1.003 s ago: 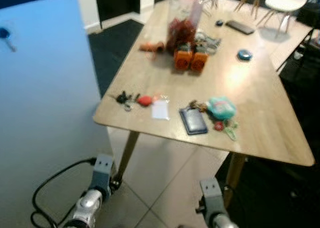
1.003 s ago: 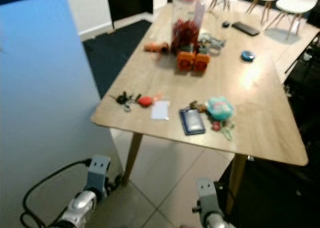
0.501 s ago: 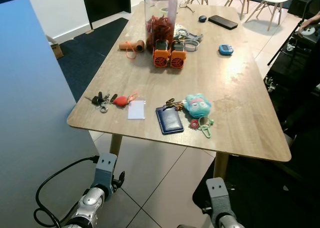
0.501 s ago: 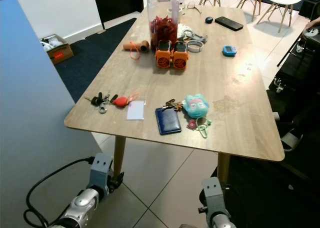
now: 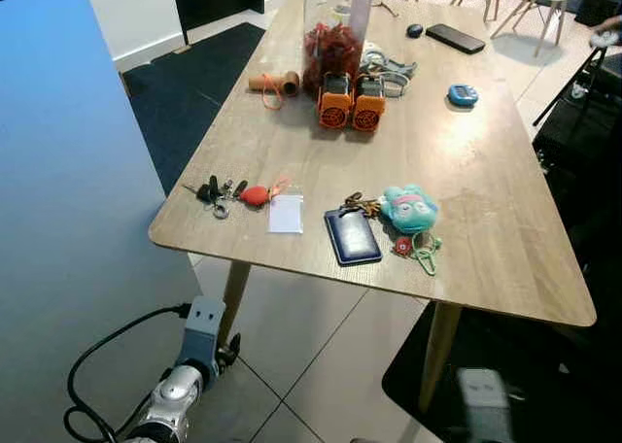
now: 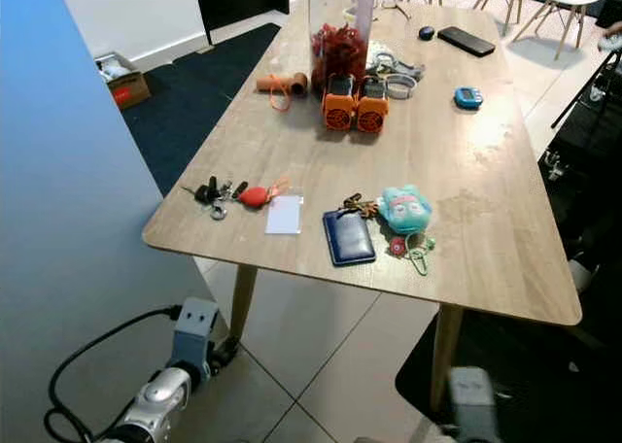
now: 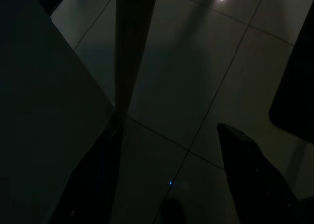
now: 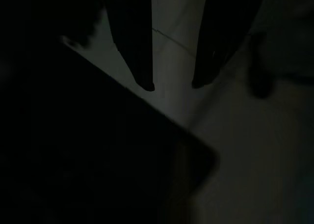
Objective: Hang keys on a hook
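Keys [image 5: 230, 191] – black heads, red fob – lie lengthwise along the desk [image 5: 486, 200] front edge; both tools [image 8: 171, 84] hang apart.

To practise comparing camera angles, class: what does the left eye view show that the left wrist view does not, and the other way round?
Left eye view alone: the tabletop from above, with keys near its left corner, a dark wallet, a teal plush keyring and a tall jar.
Left wrist view alone: the left end effector's two black fingers clearly, apart, holding nothing.
Both: a wooden table leg and the tiled floor.
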You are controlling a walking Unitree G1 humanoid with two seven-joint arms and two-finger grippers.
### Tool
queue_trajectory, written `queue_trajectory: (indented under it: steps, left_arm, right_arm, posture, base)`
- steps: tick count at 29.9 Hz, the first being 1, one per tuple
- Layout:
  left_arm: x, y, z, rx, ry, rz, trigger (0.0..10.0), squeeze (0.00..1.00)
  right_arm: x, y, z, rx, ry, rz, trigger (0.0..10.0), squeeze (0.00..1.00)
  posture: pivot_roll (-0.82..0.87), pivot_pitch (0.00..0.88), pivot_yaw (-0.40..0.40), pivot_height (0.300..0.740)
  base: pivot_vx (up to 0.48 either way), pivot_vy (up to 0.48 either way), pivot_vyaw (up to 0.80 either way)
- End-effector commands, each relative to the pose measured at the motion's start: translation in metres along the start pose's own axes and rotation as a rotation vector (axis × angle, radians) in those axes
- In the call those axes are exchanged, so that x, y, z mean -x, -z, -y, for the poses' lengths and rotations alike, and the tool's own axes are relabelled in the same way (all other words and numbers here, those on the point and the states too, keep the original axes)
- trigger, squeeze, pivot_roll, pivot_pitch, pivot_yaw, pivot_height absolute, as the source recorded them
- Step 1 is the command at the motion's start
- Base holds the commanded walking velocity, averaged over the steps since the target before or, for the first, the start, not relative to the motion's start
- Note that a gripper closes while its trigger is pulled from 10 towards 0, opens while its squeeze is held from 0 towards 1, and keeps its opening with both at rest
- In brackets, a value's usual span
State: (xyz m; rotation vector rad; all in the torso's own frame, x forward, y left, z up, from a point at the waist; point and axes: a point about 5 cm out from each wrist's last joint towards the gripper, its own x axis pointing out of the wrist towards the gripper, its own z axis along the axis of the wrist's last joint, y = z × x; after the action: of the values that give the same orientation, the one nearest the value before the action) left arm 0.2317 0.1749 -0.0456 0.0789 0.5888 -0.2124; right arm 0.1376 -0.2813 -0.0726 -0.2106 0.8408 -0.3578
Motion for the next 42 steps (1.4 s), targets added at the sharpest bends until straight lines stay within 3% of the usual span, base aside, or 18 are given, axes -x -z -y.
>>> queue_trajectory:
  steps: [1,4,5,7,8,10,11,12,13,15,19,21,26,29,30,34,38,42]
  left_arm:
    - [0.003,0.008,0.0,0.0,-0.003,-0.029,10.0,0.0]
    - [0.003,0.008,-0.001,0.001,-0.005,-0.03,10.0,0.0]
    - [0.003,0.008,-0.001,0.001,-0.005,-0.03,10.0,0.0]
    - [0.003,0.008,-0.001,0.003,-0.007,-0.029,10.0,0.0]
    - [0.003,0.008,-0.001,0.003,-0.007,-0.029,10.0,0.0]
    - [0.003,0.008,-0.001,0.003,-0.008,-0.029,10.0,0.0]
    - [0.003,0.008,-0.001,0.003,-0.008,-0.029,10.0,0.0]
    - [0.003,0.008,-0.001,0.003,-0.007,-0.029,10.0,0.0]
    - [0.003,0.008,-0.001,0.003,-0.007,-0.029,10.0,0.0]
    - [0.003,0.007,-0.001,0.002,-0.007,-0.028,10.0,0.0]
    - [0.002,0.007,-0.001,0.003,-0.007,-0.027,10.0,0.0]
    - [0.003,0.007,-0.001,0.009,-0.012,-0.027,10.0,0.0]
    - [0.003,0.008,-0.001,0.014,-0.015,-0.026,10.0,0.0]
    - [0.003,0.008,0.001,0.019,-0.016,-0.025,10.0,0.0]
    - [0.003,0.008,0.001,0.019,-0.016,-0.025,10.0,0.0]
    - [0.003,0.009,0.002,0.023,-0.017,-0.025,10.0,0.0]
    - [0.003,0.009,0.002,0.026,-0.019,-0.023,10.0,0.0]
    - [0.003,0.009,0.001,0.027,-0.021,-0.023,10.0,0.0]
  right_arm:
    - [0.002,0.004,0.016,-0.04,0.066,0.0,10.0,0.0]
    - [0.002,-0.004,0.054,-0.109,0.191,0.051,10.0,0.0]
    - [0.002,-0.004,0.054,-0.109,0.191,0.051,10.0,0.0]
    - [0.004,-0.018,0.09,-0.201,0.328,0.125,10.0,0.0]
    - [0.004,-0.018,0.09,-0.201,0.328,0.125,10.0,0.0]
    - [0.008,-0.048,0.129,-0.334,0.462,0.27,10.0,0.0]
    - [0.008,-0.048,0.129,-0.334,0.462,0.27,10.0,0.0]
    - [0.011,-0.079,0.151,-0.4,0.517,0.407,10.0,0.0]
    - [0.011,-0.079,0.151,-0.4,0.517,0.407,10.0,0.0]
    - [0.015,-0.118,0.164,-0.44,0.526,0.558,10.0,0.0]
    - [0.017,-0.138,0.167,-0.46,0.512,0.639,10.0,0.0]
    - [0.024,-0.205,0.157,-0.49,0.376,0.851,10.0,0.0]
    - [0.02,-0.236,0.132,-0.449,0.205,0.876,10.0,0.0]
    - [0.017,-0.259,0.079,-0.252,-0.03,0.891,10.0,0.0]
    - [0.017,-0.259,0.079,-0.252,-0.03,0.891,10.0,0.0]
    - [0.017,-0.264,0.02,-0.084,-0.273,0.875,10.0,0.0]
    - [0.019,-0.259,-0.009,0.018,-0.385,0.851,10.0,0.0]
    - [0.022,-0.254,-0.022,0.107,-0.453,0.843,10.0,0.0]
  posture:
    - [0.06,0.052,-0.014,0.74]
    - [0.06,0.055,-0.011,0.74]
    - [0.06,0.055,-0.011,0.74]
    - [0.06,0.054,-0.011,0.74]
    - [0.06,0.054,-0.011,0.74]
    - [0.05,0.053,-0.008,0.74]
    - [0.05,0.053,-0.008,0.74]
    - [0.05,0.052,-0.008,0.74]
    - [0.05,0.052,-0.008,0.74]
    - [0.05,0.051,-0.009,0.74]
    - [0.05,0.051,-0.01,0.74]
    - [0.05,0.051,-0.018,0.74]
    - [0.05,0.052,-0.02,0.74]
    - [0.05,0.051,-0.024,0.74]
    - [0.05,0.051,-0.024,0.74]
    - [0.05,0.053,-0.027,0.74]
    - [0.05,0.053,-0.03,0.74]
    - [0.05,0.055,-0.03,0.74]
  base:
    - [0.0,0.0,0.0]
    - [0.0,0.0,0.0]
    - [0.0,0.0,0.0]
    - [0.0,0.0,0.0]
    - [0.0,0.0,0.0]
    - [0.0,0.0,0.0]
    - [0.0,0.0,0.0]
    - [0.0,0.0,0.0]
    - [0.0,0.0,0.0]
    - [0.0,0.0,0.0]
    - [0.0,0.0,0.0]
    - [0.0,0.0,0.0]
    - [0.0,0.0,0.0]
    - [0.0,0.0,0.0]
    - [0.0,0.0,0.0]
    - [0.0,0.0,0.0]
    - [0.0,0.0,0.0]
    - [0.0,0.0,0.0]
